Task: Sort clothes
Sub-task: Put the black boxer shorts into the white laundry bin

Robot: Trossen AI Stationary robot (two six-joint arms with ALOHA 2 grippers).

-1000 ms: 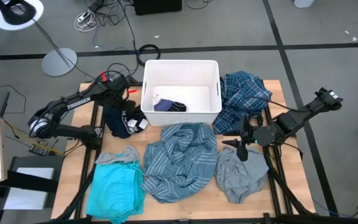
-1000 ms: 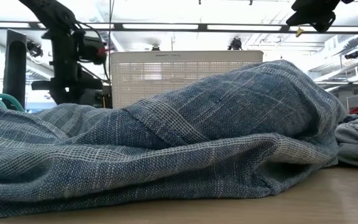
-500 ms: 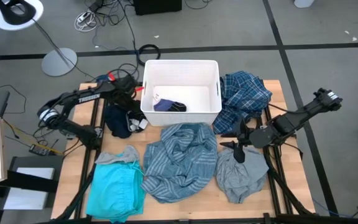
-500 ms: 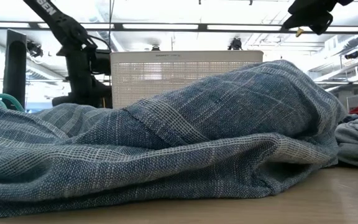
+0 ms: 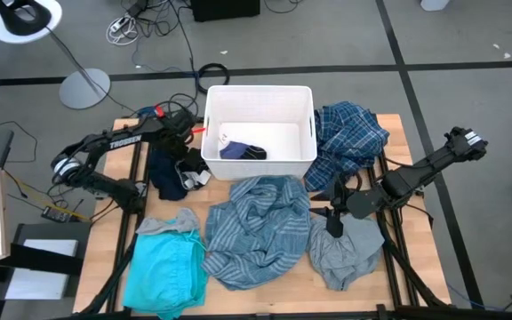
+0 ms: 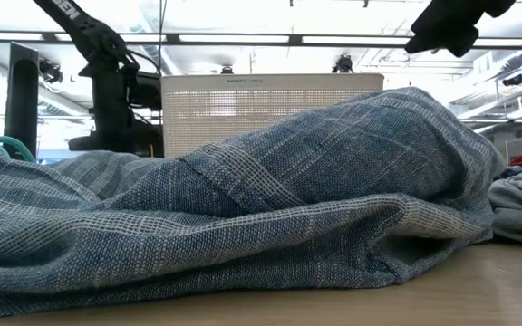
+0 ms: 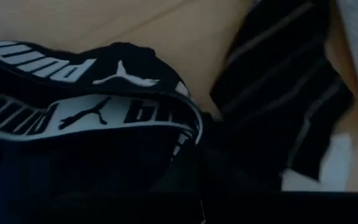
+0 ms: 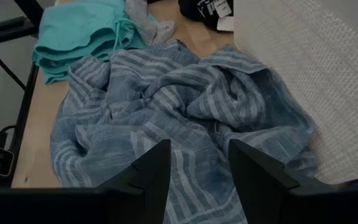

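Left of the white bin [image 5: 212,133] lies a dark pile [image 5: 169,173]: a dark garment with a white lettered waistband [image 7: 92,112] and a dark striped piece [image 7: 284,93]. My left gripper [image 5: 189,153] points down into this pile and is shut. The blue-grey striped shirt [image 5: 256,227] lies crumpled at the table's middle. The grey garment [image 5: 345,253] is to its right, the turquoise one [image 5: 163,271] at the near left, and the plaid shirt [image 5: 349,138] right of the bin. My right gripper [image 8: 199,168] hangs open above the striped shirt's right edge, with nothing between its fingers. My left gripper comes at the dark waistband garment from above, pointing down. Its folds [image 7: 197,168] run in toward the fingers, but the place of contact is lost in the dark at the wrist view's lower edge. The garment lies on the table.
A small dark piece [image 5: 243,151] lies inside the bin. A grey scrap [image 5: 163,222] rests against the turquoise garment's far edge. Bare wood shows along the table's near edge [image 5: 274,298] and in front of the shirt [image 6: 478,281].
My left gripper has come down onto the dark pile beside the bin's left wall. My right gripper has sunk a little and gone toward the table's left, nearer the striped shirt. The clothes lie as before.
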